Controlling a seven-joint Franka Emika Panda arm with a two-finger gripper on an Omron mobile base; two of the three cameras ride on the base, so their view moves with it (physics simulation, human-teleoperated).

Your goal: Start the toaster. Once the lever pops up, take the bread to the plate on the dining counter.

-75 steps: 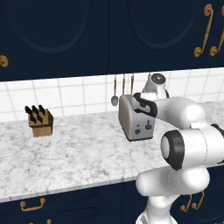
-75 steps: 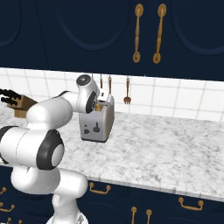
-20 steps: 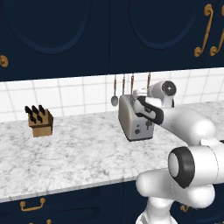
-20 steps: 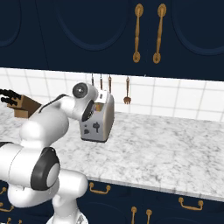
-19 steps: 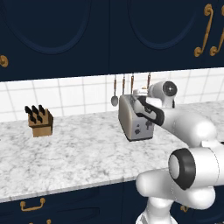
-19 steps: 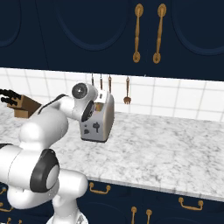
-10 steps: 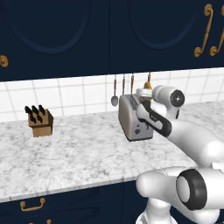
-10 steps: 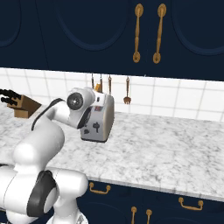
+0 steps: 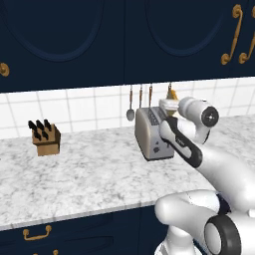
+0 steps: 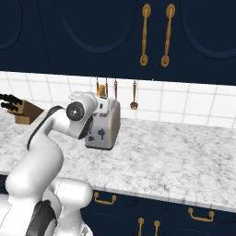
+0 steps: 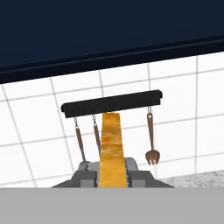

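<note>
My gripper [image 11: 113, 177] is shut on the bread [image 11: 111, 144], a tan slice standing upright between the fingertips [image 11: 89, 176]. In the left base view the gripper [image 9: 169, 105] hovers just above the top of the silver toaster [image 9: 152, 134], at its near end, with the bread [image 9: 172, 93] poking up clear of the slots. From the right base view the bread [image 10: 100, 89] rises over the hand beside the toaster [image 10: 107, 126]. The plate and the dining counter are out of view.
A wooden knife block [image 9: 46, 140] stands at the left on the marble counter [image 9: 89, 174]. A dark rail [image 11: 111, 101] on the tiled wall behind the toaster carries hanging utensils, among them a fork [image 10: 134, 105]. Navy cabinets hang overhead.
The hand has tipped and drawn toward the toaster's near end, carrying the bread a little higher. The elbow has swung lower and outward. The toaster has not moved.
</note>
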